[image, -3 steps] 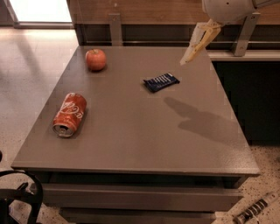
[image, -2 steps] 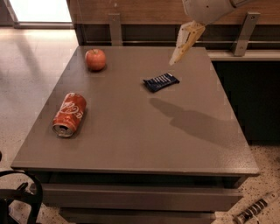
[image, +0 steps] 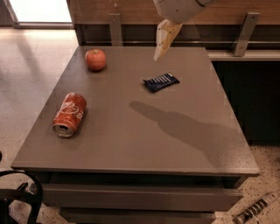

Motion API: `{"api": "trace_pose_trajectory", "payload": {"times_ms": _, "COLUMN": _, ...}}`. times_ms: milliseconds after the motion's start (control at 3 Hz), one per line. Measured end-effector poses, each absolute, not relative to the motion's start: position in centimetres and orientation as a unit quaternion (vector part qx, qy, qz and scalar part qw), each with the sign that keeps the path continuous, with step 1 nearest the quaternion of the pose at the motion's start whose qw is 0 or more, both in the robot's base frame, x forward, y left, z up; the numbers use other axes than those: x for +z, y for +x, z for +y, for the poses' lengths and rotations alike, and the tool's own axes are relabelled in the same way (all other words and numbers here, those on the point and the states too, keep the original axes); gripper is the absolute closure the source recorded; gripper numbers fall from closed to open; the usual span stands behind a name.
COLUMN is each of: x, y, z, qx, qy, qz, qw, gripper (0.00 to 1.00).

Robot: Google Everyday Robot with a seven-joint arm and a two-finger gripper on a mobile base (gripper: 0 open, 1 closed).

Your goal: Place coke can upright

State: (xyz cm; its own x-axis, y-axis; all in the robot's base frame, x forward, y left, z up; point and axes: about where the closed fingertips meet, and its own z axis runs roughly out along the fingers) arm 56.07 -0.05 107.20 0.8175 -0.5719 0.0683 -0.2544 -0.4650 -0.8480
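**A:** What do we log nearest to us?

**B:** Item one: a black curved frame (image: 19, 192) at the near left, below the table edge. We cannot tell what it belongs to. Item two: a ribbed silver metal piece (image: 256, 211) lying on the speckled floor (image: 22, 109) at the near right.

**A:** And the furniture?

**B:** Item three: a grey, flat-topped square table (image: 131, 148) with a darker front panel under its near edge.

**A:** Where do we enter the task's thing?

**B:** Item four: a red cylindrical aluminium coke can with white script (image: 70, 114). It lies on its side on the left part of the table, toward the near edge, with its silver top turned to the near side. It is not upright, and nothing touches it.

**A:** Farther in?

**B:** Item five: a long dark shadow (image: 183, 129) across the middle and right of the tabletop. Item six: a dark blue flat wrapped packet with pale stripes (image: 161, 82), lying flat beyond the centre. Item seven: a round red apple (image: 95, 59) near the far left corner, well apart from the can.

**A:** The tool?

**B:** Item eight: a cream-coloured tapering gripper (image: 158, 52), hanging in the air over the far part of the table, just beyond the packet. It points down and to the left and is well apart from the can. We cannot tell whether it stands apart or together. We see nothing in it.

**A:** Last?

**B:** Item nine: a wooden wall panel (image: 131, 8) with two grey metal brackets (image: 115, 28) (image: 245, 28).
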Motion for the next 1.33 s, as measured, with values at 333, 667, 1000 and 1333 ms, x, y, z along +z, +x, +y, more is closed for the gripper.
{"api": "trace_pose_trajectory", "payload": {"times_ms": 333, "x": 107.2, "y": 56.1, "z": 0.1, "qx": -0.173, "qy": -0.839, "qz": 0.245, "qw": 0.453, "gripper": 0.00}}
{"api": "trace_pose_trajectory", "payload": {"times_ms": 667, "x": 105.4, "y": 56.9, "z": 3.4, "qx": -0.116, "qy": -0.877, "qz": 0.201, "qw": 0.420, "gripper": 0.00}}
{"api": "trace_pose_trajectory", "payload": {"times_ms": 1000, "x": 103.2, "y": 56.7, "z": 6.1, "qx": -0.072, "qy": -0.900, "qz": 0.166, "qw": 0.396, "gripper": 0.00}}
{"api": "trace_pose_trajectory", "payload": {"times_ms": 1333, "x": 100.5, "y": 55.6, "z": 9.4, "qx": -0.055, "qy": -0.930, "qz": 0.156, "qw": 0.330, "gripper": 0.00}}
